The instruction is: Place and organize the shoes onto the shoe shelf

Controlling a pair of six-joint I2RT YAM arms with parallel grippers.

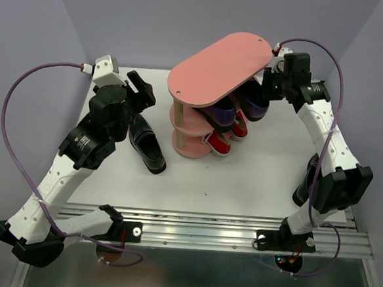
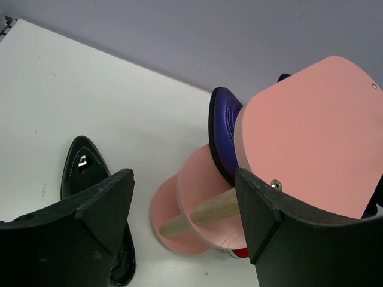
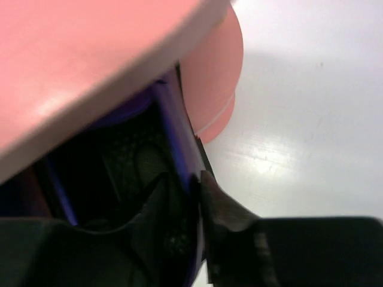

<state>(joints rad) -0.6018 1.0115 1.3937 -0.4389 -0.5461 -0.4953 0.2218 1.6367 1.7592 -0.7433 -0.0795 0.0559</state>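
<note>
Loafer left of shelf; shoes on lower tiers.

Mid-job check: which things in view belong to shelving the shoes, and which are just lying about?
Job:
shoe shelf
red sneakers, bottom tier
purple shoe, pinched at its side wall by the right gripper
second purple shoe, middle tier
black loafer, on the table near the open left gripper

Not part of it:
purple cables
metal rail at the near edge
</note>
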